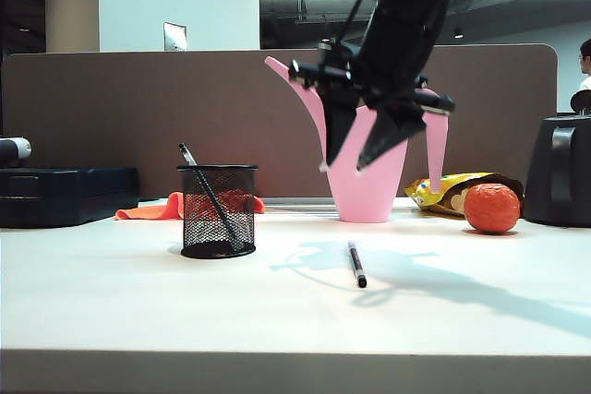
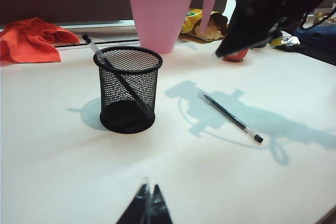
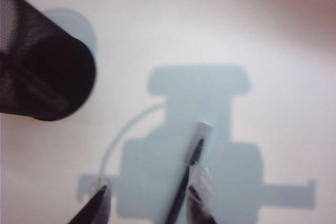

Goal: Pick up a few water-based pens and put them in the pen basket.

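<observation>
The black mesh pen basket [image 1: 218,214] stands left of the table's middle, with one dark pen [image 1: 208,193] leaning inside it and its pale end above the rim. A second black pen [image 1: 356,265] lies flat on the table to the right of the basket. My right gripper [image 1: 343,166] hangs open in the air above that pen, pointing down, with nothing between its fingers. In the right wrist view the pen [image 3: 191,166] lies under the right gripper [image 3: 149,198], close to one finger, and the basket [image 3: 42,72] is off to one side. My left gripper [image 2: 147,190] is shut and empty, well in front of the basket [image 2: 127,85].
A tall pink watering can [image 1: 369,173] stands behind the lying pen. An orange ball [image 1: 491,208] and a snack bag [image 1: 443,191] are at the back right, beside a black device [image 1: 559,173]. An orange cloth [image 1: 152,209] and a dark box [image 1: 65,193] sit at the back left.
</observation>
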{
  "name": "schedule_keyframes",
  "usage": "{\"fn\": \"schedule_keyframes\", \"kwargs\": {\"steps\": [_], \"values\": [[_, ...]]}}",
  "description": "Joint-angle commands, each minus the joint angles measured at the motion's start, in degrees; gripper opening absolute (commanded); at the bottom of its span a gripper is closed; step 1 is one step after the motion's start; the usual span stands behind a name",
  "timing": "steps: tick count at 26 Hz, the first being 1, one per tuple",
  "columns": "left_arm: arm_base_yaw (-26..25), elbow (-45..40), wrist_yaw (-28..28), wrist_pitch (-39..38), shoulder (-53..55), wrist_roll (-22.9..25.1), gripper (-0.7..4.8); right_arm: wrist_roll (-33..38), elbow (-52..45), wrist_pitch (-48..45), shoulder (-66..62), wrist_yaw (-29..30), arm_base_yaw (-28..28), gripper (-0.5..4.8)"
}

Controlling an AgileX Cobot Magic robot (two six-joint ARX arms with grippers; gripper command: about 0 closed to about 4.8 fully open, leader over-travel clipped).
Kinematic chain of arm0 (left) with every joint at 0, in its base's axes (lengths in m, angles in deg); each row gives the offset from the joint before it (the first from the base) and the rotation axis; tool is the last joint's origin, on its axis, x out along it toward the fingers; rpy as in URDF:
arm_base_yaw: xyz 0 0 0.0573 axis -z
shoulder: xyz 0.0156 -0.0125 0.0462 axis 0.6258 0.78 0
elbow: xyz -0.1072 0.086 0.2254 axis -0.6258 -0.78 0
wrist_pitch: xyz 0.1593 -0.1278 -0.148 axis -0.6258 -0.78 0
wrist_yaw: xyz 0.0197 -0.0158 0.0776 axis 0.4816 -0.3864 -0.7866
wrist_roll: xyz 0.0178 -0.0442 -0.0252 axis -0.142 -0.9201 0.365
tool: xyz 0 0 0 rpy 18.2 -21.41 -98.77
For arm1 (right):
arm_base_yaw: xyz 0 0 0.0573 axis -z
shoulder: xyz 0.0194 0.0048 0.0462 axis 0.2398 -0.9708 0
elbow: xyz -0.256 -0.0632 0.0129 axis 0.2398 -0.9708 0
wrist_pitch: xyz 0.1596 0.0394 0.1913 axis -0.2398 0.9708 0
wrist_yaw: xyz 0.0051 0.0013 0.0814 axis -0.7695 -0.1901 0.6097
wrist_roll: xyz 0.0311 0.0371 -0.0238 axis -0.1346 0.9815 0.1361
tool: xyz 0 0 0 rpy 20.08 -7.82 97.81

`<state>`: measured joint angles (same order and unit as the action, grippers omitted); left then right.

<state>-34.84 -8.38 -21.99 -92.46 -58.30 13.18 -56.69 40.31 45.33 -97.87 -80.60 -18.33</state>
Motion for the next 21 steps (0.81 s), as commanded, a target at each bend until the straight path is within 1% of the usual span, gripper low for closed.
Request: {"fn": "schedule_keyframes", "kwargs": {"steps": [1,4,13,17,18,19,21], "values": [[-0.04,0.11,-0.04,0.46,0.04,0.09,-0.04,1.03,0.20,0.61,-1.95,-0.61,-0.02,1.85],[-0.04,0.11,-0.04,0.46,0.02,0.09,-0.04,1.88,0.20,1.68,-4.07,0.76,-0.02,1.85],[-0.02,0.11,-0.02,0.48,0.02,0.07,-0.04,2.64,0.20,3.04,-10.25,0.79,-0.04,1.84],[-0.02,0.11,-0.02,0.46,0.02,0.09,-0.04,2.64,0.20,3.04,-11.72,0.61,-0.04,1.65],[-0.02,0.11,0.00,0.46,0.02,0.09,-0.04,2.64,0.20,3.02,-12.13,0.61,-0.04,1.58],[-0.02,0.11,-0.02,0.46,0.02,0.09,-0.04,2.62,0.20,3.04,-12.46,0.61,-0.04,1.35],[-0.02,0.11,0.00,0.46,0.02,0.09,-0.04,2.62,0.20,3.10,-13.14,0.61,-0.04,0.69]]}}
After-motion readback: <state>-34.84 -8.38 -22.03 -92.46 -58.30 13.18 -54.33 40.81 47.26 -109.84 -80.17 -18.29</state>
